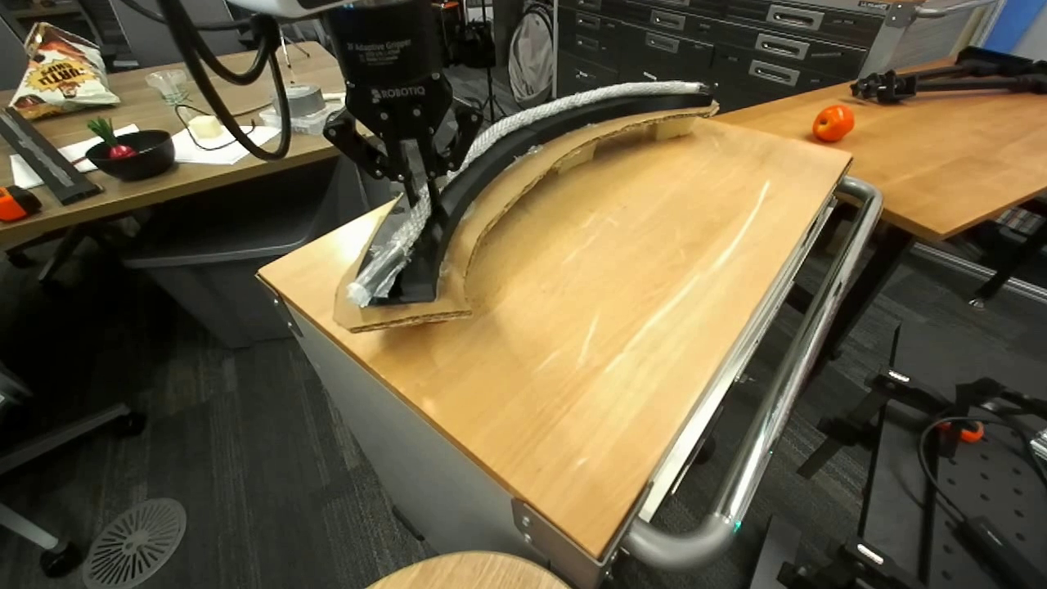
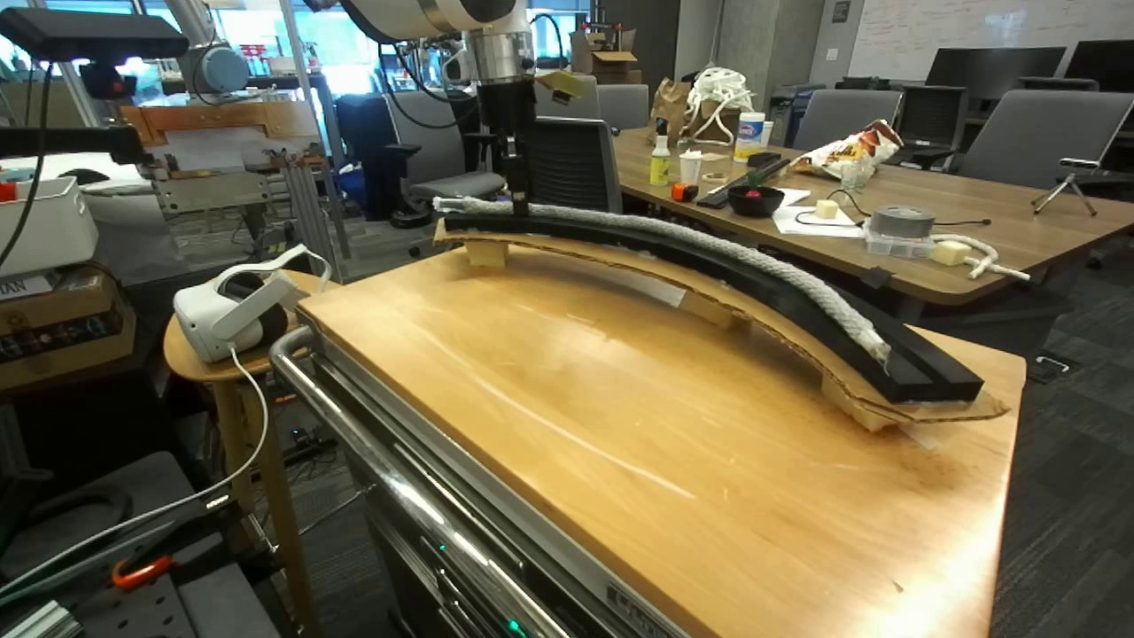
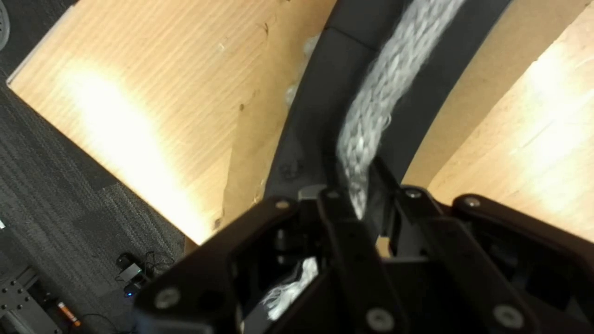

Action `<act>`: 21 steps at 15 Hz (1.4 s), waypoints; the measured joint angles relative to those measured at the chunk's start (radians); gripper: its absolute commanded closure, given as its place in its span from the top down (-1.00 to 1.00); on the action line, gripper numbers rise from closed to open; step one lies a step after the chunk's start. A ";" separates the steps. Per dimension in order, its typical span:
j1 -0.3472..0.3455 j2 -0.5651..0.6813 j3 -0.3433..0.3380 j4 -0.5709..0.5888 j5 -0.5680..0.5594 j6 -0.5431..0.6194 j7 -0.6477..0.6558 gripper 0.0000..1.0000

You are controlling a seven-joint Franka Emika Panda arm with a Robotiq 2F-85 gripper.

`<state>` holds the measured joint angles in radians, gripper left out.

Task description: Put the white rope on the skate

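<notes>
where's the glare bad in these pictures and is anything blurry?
In an exterior view, glare whitens the light wooden tabletop toward the picture's lower right; in the wrist view, it washes out the tabletop on both sides of the skate, and the gripper looks soft-edged, perhaps too near to focus.

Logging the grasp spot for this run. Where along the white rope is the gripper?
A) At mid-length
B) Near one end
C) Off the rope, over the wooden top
B: in both exterior views the gripper stands at the white rope close to one end, with most of the rope's length running along the skate beyond it.
</notes>
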<state>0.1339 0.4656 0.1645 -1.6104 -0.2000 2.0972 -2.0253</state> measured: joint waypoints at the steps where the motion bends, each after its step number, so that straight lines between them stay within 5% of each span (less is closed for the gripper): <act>1: -0.001 0.000 0.000 0.002 0.000 0.000 0.002 0.16; 7: -0.016 -0.037 -0.018 0.001 -0.011 -0.001 0.022 1.00; 15: -0.028 -0.337 -0.085 -0.213 -0.174 -0.045 0.180 1.00; 21: -0.029 -0.371 -0.086 -0.267 -0.176 -0.026 0.197 1.00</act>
<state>0.1046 0.0948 0.0783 -1.8774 -0.3760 2.0713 -1.8281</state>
